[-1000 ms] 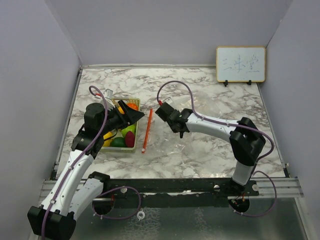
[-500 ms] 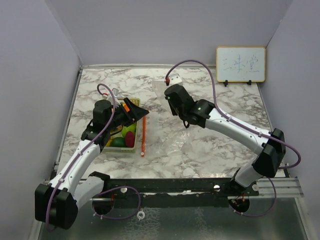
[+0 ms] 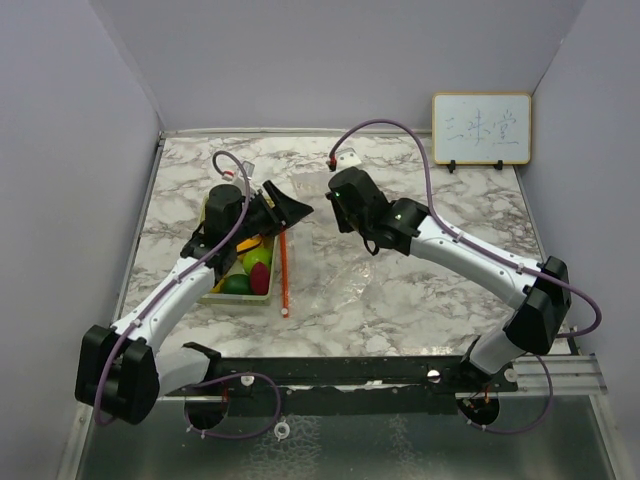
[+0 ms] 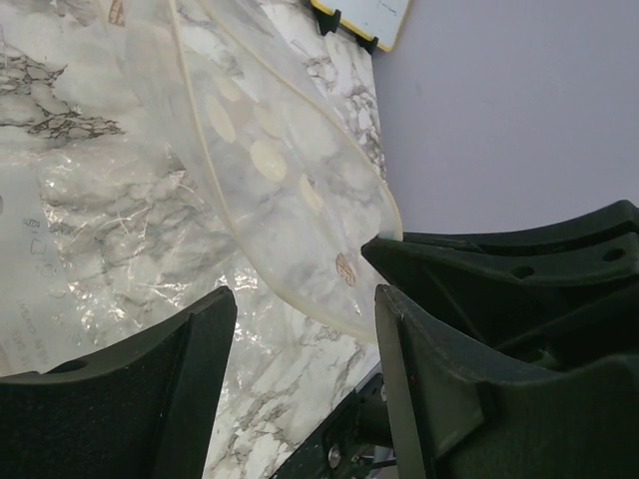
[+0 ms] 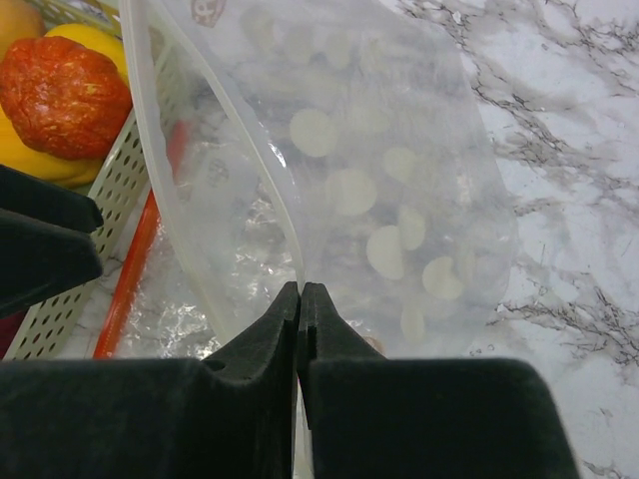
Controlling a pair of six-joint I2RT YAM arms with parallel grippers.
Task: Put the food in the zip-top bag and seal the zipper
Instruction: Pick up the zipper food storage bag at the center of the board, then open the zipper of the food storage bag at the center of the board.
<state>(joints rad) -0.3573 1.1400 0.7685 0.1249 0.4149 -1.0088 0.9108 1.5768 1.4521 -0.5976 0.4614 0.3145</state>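
Observation:
A clear zip-top bag (image 5: 389,170) with pale dots hangs above the table, and my right gripper (image 5: 301,289) is shut on its whitish rim. In the top view that gripper (image 3: 334,200) is at mid-table. My left gripper (image 3: 293,208) faces it from the left, open, with the bag's rim (image 4: 300,289) just beyond its fingertips (image 4: 215,309) and nothing between them. The food (image 3: 250,272) lies in a pale basket (image 3: 214,296) under the left arm. An orange-red piece (image 5: 65,95) and a yellow one (image 5: 90,45) show in the right wrist view.
An orange-red strip (image 3: 285,270) lies on the table beside the basket, along crinkled clear plastic (image 3: 340,285); I cannot tell whether it belongs to the held bag. A small whiteboard (image 3: 481,128) stands at the back right. Grey walls enclose the table.
My right arm reached further back, shut on the bag's rim and lifted it. My left gripper moved from over the basket up and right toward the bag. The orange strip shifted slightly.

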